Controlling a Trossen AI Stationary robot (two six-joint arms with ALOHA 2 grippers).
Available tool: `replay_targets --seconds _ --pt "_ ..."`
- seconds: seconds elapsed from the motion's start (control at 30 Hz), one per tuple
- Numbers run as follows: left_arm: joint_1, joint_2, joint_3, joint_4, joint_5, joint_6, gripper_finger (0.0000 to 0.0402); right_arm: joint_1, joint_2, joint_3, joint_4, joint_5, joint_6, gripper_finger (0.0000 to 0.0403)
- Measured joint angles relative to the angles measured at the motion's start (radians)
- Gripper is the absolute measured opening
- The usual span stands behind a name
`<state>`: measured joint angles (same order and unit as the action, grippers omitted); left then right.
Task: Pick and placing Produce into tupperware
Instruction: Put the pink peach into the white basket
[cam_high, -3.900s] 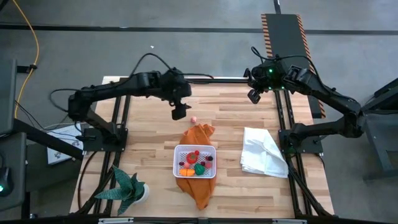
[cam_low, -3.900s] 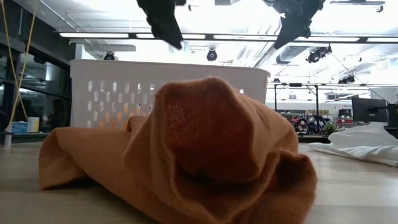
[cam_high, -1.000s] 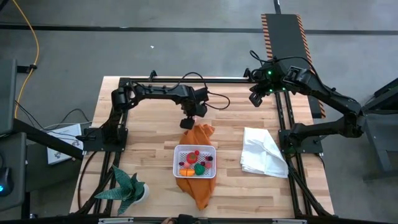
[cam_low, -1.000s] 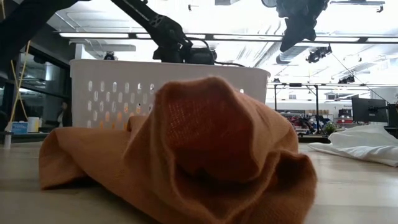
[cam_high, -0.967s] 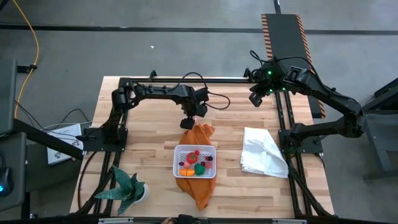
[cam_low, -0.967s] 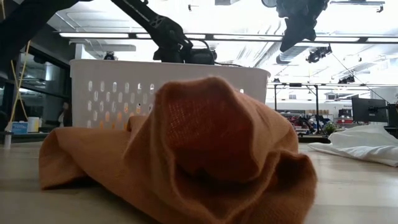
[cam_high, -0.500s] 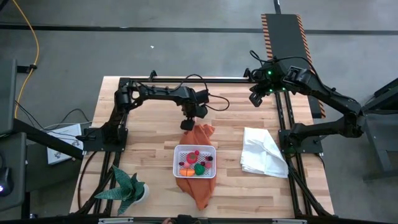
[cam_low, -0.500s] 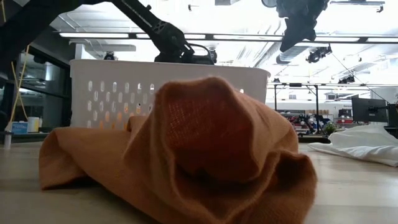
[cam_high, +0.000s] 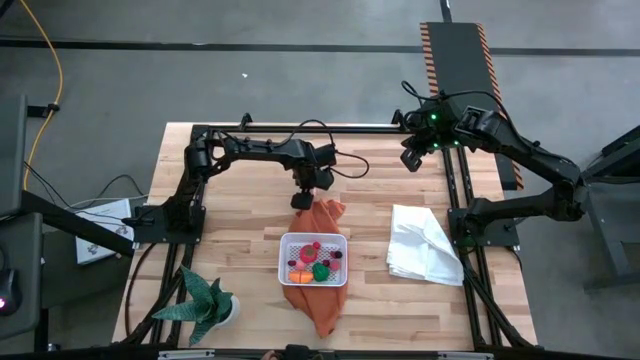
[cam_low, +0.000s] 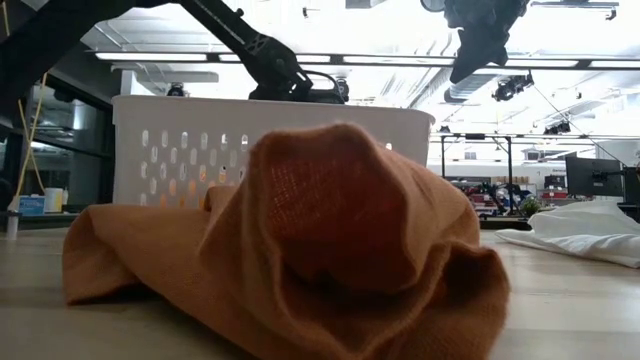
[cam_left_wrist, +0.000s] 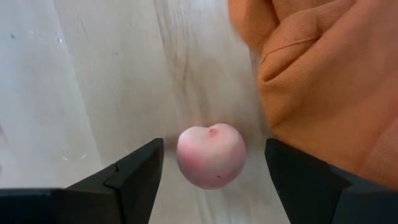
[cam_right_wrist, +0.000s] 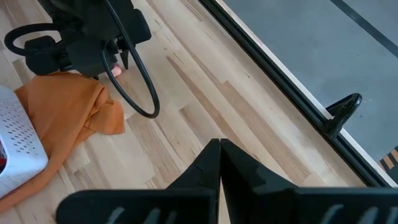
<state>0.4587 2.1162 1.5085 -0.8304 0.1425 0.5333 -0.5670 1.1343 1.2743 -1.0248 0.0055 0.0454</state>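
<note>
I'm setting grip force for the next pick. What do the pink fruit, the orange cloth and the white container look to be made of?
Pink fruit: probably smooth matte plastic or rubber; even skin, soft blush, no weave.
Orange cloth: coarse woven fabric; visible threads, soft folds.
White container: likely rigid plastic; thin, clean-edged wall pierced with holes.
The left gripper stands open around the fruit.

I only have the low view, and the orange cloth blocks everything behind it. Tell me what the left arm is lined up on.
Observer: A pink toy fruit lies on the wood between the left gripper's open fingers, untouched.
Operator: Report where it sits.
Observer: Beside the orange cloth's edge, outside the white container.
Operator: Give me the right arm.
Observer: The right gripper is shut and empty, raised over the table's far right corner.
</note>
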Motion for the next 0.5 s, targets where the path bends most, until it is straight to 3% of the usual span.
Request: replay_targets --seconds 0.27,0.5 --pt "0.000 0.000 0.000 0.001 0.000 -0.015 0.0265 0.000 0.000 0.000 0.000 0.010 -0.001 0.0000" --pt "0.000 -0.001 0.000 -0.006 0.000 -0.017 0.0204 0.000 0.000 0.000 0.000 0.010 -0.001 0.0000"
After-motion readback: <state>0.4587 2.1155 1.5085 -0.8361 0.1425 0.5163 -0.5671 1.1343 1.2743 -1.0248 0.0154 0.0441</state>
